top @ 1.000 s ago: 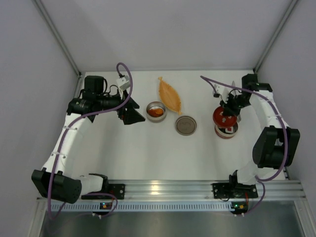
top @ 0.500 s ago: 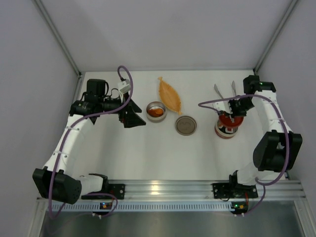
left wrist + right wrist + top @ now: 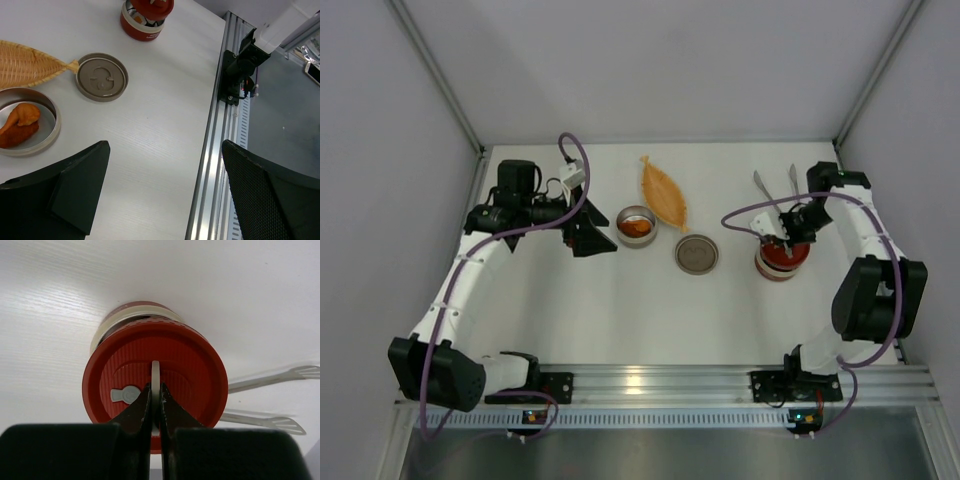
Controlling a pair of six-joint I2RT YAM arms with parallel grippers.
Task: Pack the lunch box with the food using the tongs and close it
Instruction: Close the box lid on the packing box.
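Lunch box (image 3: pixel 776 269) sits right under the right tool (image 3: pixel 783 240), on the desk (image 3: pixel 620 300). Right tool (image 3: pixel 155 390) has its fingers together, clamped on the thin white tab on top of the red lid (image 3: pixel 192 357). Lid hangs over the box but is not seated flush: we see the box's cream rim (image 3: pixel 117 320) poking out past the lid edge. From the left wrist view the lid (image 3: pixel 152 5) looks tipped, and a piece of food (image 3: pixel 137 19) shows inside the box (image 3: pixel 142 31) under it. We cannot tell if lid and rim touch.

Tongs (image 3: pixel 761 186) lie flat on the desk just beyond the right tool, apart from the box, not held; both arms (image 3: pixel 265 381) show in the wrist view.

More food, orange-brown lumps (image 3: pixel 637 228), sits in an open metal tin (image 3: pixel 50 135) just beside the left tool (image 3: pixel 590 235). Left tool (image 3: pixel 165 147) has its fingers wide apart, nothing between them, hovering over bare desk.

Round metal lid (image 3: pixel 696 253) lies between the two tools, near the tin. Orange leaf dish (image 3: pixel 664 193) lies beyond the tin.
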